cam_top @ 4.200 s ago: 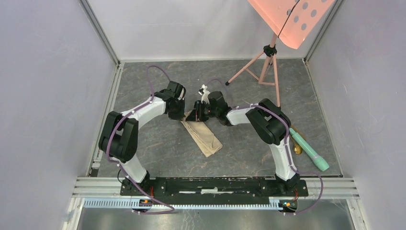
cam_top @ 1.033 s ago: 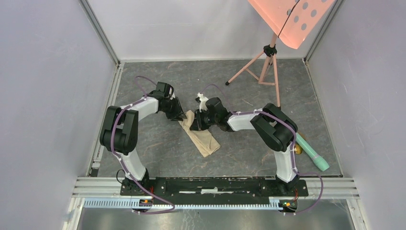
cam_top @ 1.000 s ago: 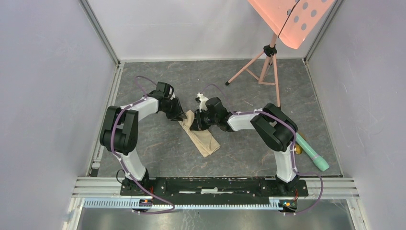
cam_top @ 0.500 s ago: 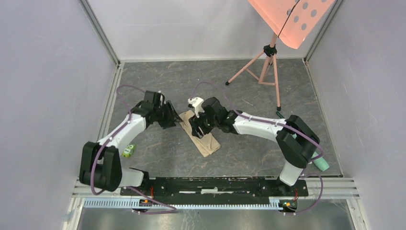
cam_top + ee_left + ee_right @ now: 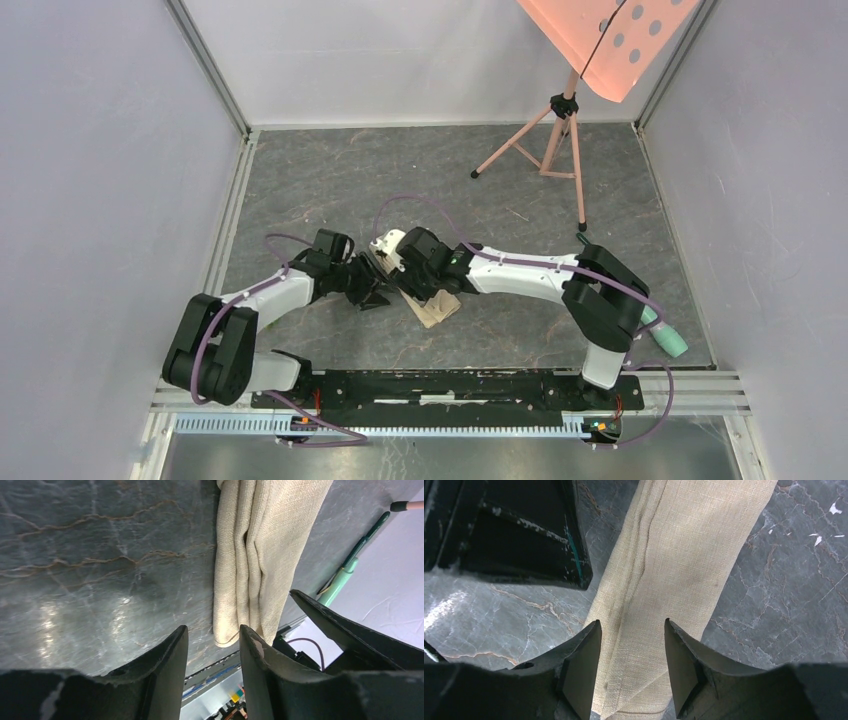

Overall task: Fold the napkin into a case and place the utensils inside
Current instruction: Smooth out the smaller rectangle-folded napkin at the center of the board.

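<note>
The napkin (image 5: 432, 306) lies on the grey floor, folded into a narrow beige strip, the case shape, running diagonally toward the near edge. In the left wrist view the napkin (image 5: 255, 555) lies flat with its near end just beyond my left gripper (image 5: 212, 640), which is open and empty beside it. My right gripper (image 5: 631, 630) stands open over the napkin (image 5: 684, 555), both fingertips above the strip, holding nothing. From above, the left gripper (image 5: 375, 295) and right gripper (image 5: 415, 285) sit close together at the strip. The utensils are hidden behind the right arm.
A mint-green cylinder (image 5: 665, 338) lies at the right edge, partly behind the right arm's base. A pink tripod (image 5: 560, 130) carrying an orange perforated panel (image 5: 610, 40) stands at the back right. Walls close in the marbled grey floor (image 5: 330, 190) on three sides.
Both arms have swept along the strip toward the near edge. Both grippers have widened and let the cloth go, and the strip now lies flatter.
</note>
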